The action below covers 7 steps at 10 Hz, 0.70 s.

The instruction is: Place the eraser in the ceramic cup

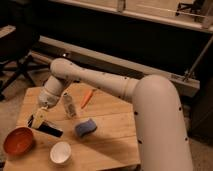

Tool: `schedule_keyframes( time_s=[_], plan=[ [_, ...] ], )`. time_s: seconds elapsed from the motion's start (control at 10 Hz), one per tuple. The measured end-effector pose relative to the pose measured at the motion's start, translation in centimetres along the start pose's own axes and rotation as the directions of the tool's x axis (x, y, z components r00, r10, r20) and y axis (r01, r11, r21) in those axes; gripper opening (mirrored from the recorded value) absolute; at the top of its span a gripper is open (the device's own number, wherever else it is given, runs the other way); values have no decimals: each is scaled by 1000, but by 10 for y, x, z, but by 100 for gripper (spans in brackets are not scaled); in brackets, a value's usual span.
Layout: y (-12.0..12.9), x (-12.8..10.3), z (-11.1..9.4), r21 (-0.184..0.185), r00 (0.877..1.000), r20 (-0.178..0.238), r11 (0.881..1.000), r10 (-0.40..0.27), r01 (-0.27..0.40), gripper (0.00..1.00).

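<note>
The eraser [50, 130], a flat dark block, is seen at the wooden table [110, 140] near its front left. My gripper [37, 119] is at the eraser's left end, well above the table; I cannot tell whether it touches the eraser. The white ceramic cup [61, 152] stands upright at the table's front edge, just in front of and a little right of the eraser. It looks empty.
An orange-red bowl [18, 141] stands at the front left corner. A blue sponge [86, 127] lies right of the eraser. A pale upright bottle-like object [70, 106] and an orange stick [87, 97] lie further back. A dark chair [15, 55] stands to the left.
</note>
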Motion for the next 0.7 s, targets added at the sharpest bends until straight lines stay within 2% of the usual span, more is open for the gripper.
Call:
schedule_keyframes(
  time_s=[0.3,0.4,0.7],
  plan=[
    [15,-15,0,-14,998,64,1000,-5,6,0],
    [23,-18,3,-30,995,101,1000,3,0,0],
    [41,-13,16,-73,987,157,997,25,-13,0]
  ],
)
